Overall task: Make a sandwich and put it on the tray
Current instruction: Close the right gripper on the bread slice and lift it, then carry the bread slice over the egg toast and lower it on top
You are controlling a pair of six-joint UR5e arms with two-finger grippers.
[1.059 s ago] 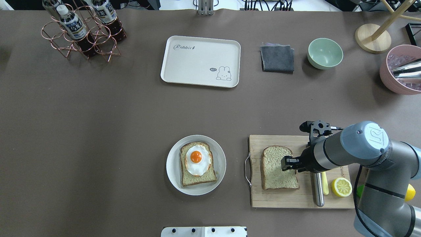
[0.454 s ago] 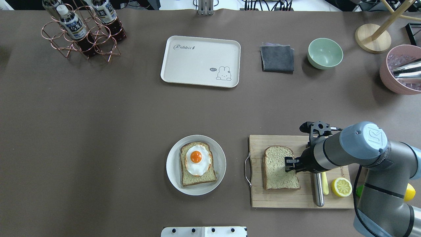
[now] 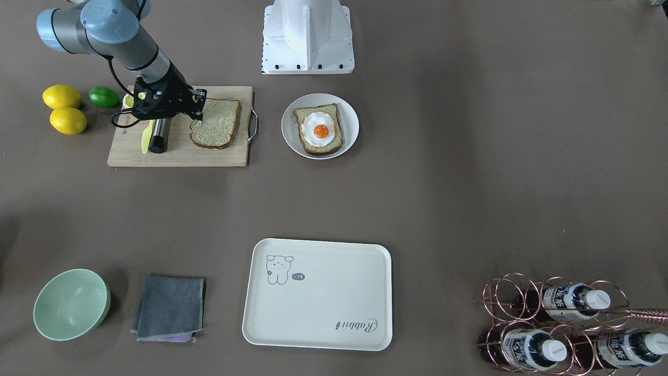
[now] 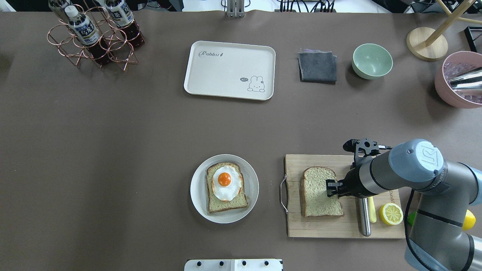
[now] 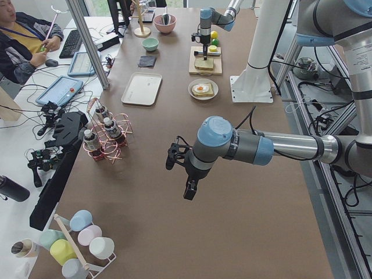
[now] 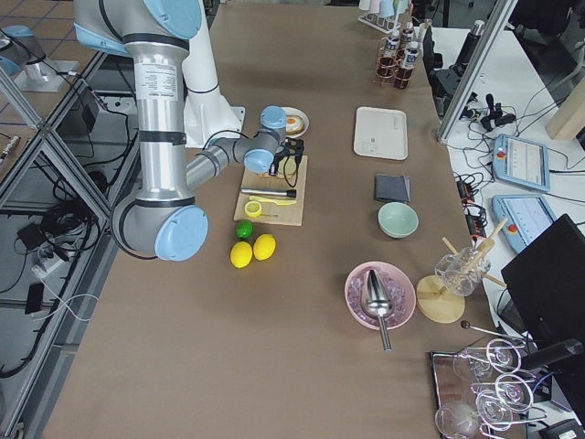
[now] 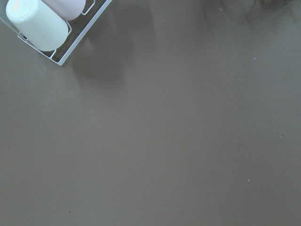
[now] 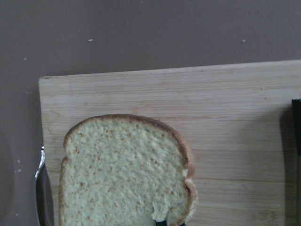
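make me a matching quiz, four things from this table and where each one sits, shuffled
1 egg
2 plain slice
3 cloth
4 bottles

a in the wire rack
b on the board, at the right pincer
c between tray and bowl
d on bread on the plate

Pairs: 1d, 2b, 3c, 4a

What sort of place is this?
Probably a robotics lab, not a kitchen: a seated operator, a grey touchscreen pendant beside the brown-covered table, and a brown-crusted bread slice on a wooden cutting board.
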